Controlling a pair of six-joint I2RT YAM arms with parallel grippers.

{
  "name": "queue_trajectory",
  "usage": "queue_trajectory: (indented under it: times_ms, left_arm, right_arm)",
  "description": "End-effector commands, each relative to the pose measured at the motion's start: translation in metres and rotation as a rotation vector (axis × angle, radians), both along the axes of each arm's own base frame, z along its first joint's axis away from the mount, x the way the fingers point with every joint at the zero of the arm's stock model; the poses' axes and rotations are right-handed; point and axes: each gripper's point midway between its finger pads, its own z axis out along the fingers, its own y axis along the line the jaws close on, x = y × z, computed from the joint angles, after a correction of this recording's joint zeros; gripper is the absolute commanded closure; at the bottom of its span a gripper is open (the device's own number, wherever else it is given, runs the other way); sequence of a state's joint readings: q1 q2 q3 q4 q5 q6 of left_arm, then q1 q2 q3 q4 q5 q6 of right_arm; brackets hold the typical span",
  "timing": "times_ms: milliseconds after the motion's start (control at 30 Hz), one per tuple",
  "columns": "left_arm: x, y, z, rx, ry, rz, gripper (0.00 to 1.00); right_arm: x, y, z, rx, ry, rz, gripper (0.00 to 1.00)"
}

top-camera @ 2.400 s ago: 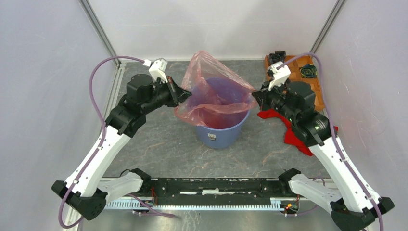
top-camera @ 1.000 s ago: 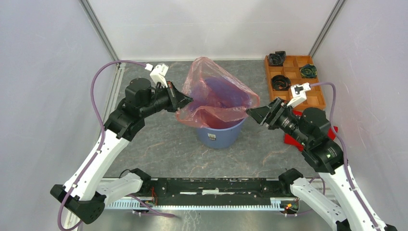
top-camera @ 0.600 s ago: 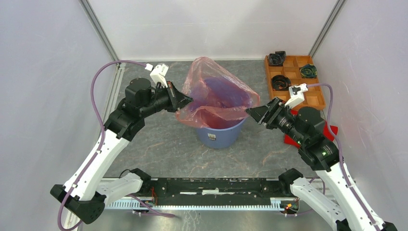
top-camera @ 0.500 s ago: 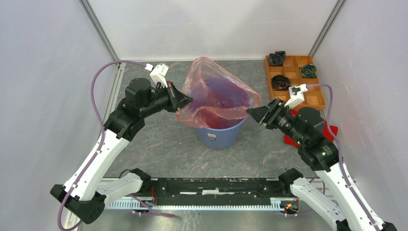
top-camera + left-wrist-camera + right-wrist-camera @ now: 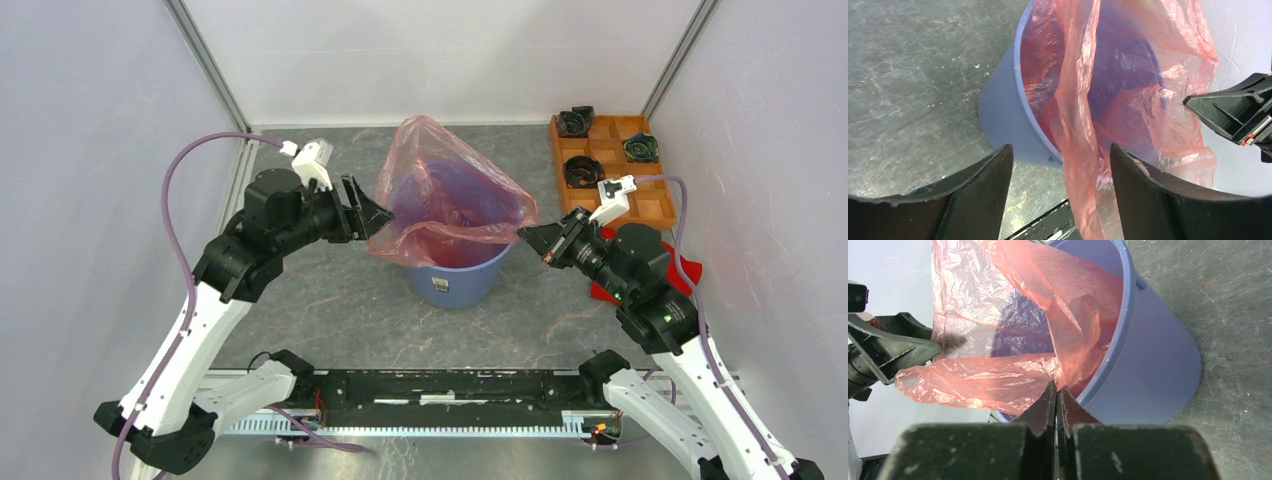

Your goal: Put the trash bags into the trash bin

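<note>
The trash bag (image 5: 452,185), thin crinkly pink film, stands up out of the blue trash bin (image 5: 455,280), its lower part down inside. My left gripper (image 5: 374,208) is open just left of the bag. In the left wrist view a fold of the bag (image 5: 1083,130) hangs loose between the spread fingers of that gripper (image 5: 1060,148), in front of the bin (image 5: 1000,112). My right gripper (image 5: 523,234) is at the bin's right rim. In the right wrist view its jaws (image 5: 1055,386) are shut on the bag's edge (image 5: 998,375) beside the bin (image 5: 1155,365).
An orange compartmented tray (image 5: 612,127) with dark round parts sits at the back right. A red cloth (image 5: 608,291) lies on the table under my right arm. White walls close in both sides, and a black rail (image 5: 440,390) runs along the near edge.
My left gripper has opened and let go of the bag's left edge. My right gripper has closed on the bag's right edge.
</note>
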State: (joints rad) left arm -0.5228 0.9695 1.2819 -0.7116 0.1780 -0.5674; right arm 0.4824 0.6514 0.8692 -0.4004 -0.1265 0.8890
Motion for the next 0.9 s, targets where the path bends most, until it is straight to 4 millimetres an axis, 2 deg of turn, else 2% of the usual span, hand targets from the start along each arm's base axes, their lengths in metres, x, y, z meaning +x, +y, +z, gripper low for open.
queue_trajectory:
  times_ms: [0,200,400,533,567,667,867]
  left_arm:
    - [-0.013,0.019,0.01,0.032,-0.011,0.043,0.23]
    - [-0.023,0.014,0.011,-0.012,0.011,0.01,0.38]
    - [-0.022,0.003,0.005,-0.021,0.035,-0.039,0.75]
    - [-0.015,0.015,0.008,-0.006,-0.024,0.026,0.92]
    - [-0.012,0.019,0.0,0.008,-0.029,0.054,0.97]
    - [-0.004,0.024,-0.012,-0.003,-0.049,0.109,0.98]
    - [-0.012,0.017,-0.014,-0.116,-0.106,0.077,0.98]
  right_arm:
    - [0.001,0.001,0.024,0.024,-0.079,0.006,1.0]
    - [-0.001,0.002,0.022,0.019,-0.08,0.016,1.0]
    - [0.0,0.002,0.019,0.009,-0.095,0.023,1.0]
    - [-0.008,0.004,0.03,-0.111,-0.209,0.106,1.0]
    - [-0.011,0.003,0.032,-0.162,-0.245,0.131,1.0]
    - [-0.017,-0.008,0.018,-0.279,-0.254,0.142,1.0]
    - [-0.025,-0.036,-0.01,-0.5,-0.261,0.127,1.0]
